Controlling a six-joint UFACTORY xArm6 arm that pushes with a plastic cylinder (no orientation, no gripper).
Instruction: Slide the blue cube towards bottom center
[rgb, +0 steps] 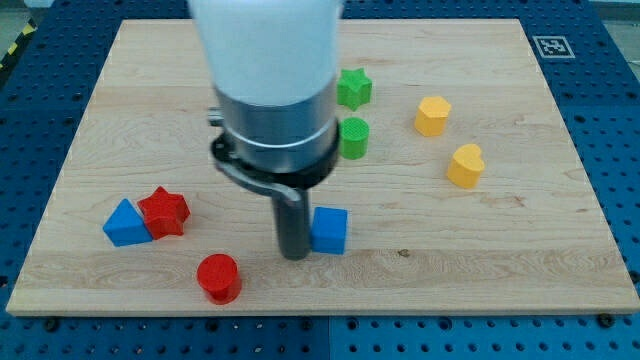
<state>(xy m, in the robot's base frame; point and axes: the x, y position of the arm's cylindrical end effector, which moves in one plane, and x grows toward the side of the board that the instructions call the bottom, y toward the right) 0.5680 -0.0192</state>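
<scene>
The blue cube sits on the wooden board, a little right of the view's bottom centre. My tip rests on the board directly at the cube's left side, touching or nearly touching it. The arm's white and grey body hangs over the middle of the board and hides what lies behind it.
A red cylinder lies bottom left of my tip. A red star and a blue triangular block touch at the left. A green star and green cylinder sit upper centre. Two yellow blocks lie right.
</scene>
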